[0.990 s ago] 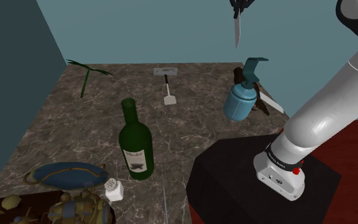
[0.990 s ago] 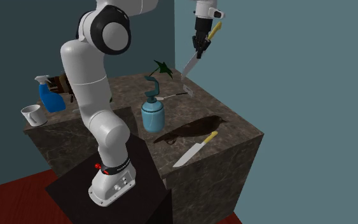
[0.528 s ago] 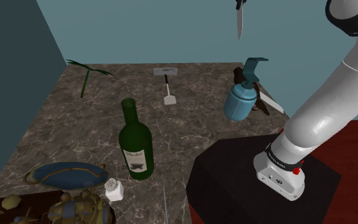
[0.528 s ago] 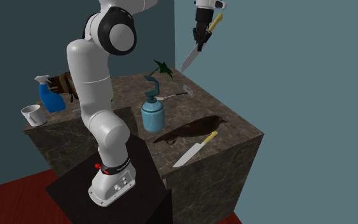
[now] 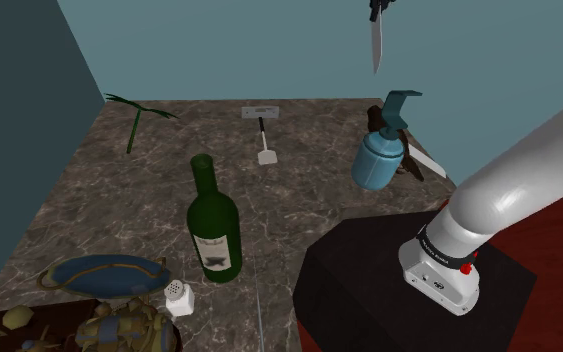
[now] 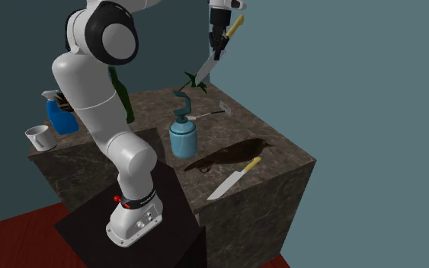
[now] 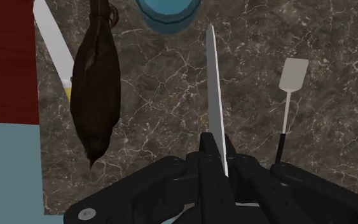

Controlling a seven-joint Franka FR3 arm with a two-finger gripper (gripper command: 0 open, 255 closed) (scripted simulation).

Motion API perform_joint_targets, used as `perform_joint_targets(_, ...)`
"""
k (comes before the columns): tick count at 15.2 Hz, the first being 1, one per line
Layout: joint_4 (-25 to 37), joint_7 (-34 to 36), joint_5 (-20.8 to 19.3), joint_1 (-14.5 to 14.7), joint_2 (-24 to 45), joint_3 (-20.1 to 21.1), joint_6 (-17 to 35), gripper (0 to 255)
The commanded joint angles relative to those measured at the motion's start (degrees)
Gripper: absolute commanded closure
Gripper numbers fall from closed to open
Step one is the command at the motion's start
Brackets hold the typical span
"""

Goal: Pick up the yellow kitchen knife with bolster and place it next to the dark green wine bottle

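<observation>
1. The gripper (image 6: 219,38) is shut tight on the knife (image 6: 211,61). It holds the knife by the blade, just below its yellow handle, high in the air, with the tip pointing down.
2. The wrist view shows the knife above the stone surface (image 5: 299,205), over the bare part between the blue spray bottle (image 5: 377,160) and the white spatula (image 5: 266,152).
3. The picking up looks done. I think the step now is carrying the knife over.
4. The green wine bottle (image 5: 214,225) stands upright near the middle of the surface, well apart from the knife. Next, the arm should go across to it, come down slowly and lay the knife on the bare stone just beside it. It must not bump the tall bottle.
5. The surface is dark stone with pale veins. A second knife (image 6: 235,177) lies by one edge, next to a long dark brown thing (image 6: 228,156).
6. The walls (image 5: 219,50) are blue-green and the floor (image 5: 559,250) is red. The arm sits on a black stand (image 5: 369,275).
</observation>
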Motion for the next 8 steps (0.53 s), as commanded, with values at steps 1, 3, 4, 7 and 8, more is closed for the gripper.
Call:
perform_joint_targets(1, -2.99, 2.63, 0.37, 0.97, -2.95, 1.52, 0.18, 255)
perform_joint_targets(3, -5.86, 5.06, 0.91, 1.82, -5.76, 3.02, 0.39, 255)
perform_joint_targets(4, -7.16, 6.27, 1.24, 2.22, -7.09, 3.80, 0.45, 255)
perform_joint_targets(7, -10.58, 9.97, 2.45, 3.43, -10.74, 6.19, 0.51, 255)
perform_joint_targets(8, -11.57, 11.22, 2.91, 3.82, -11.85, 7.02, 0.50, 255)
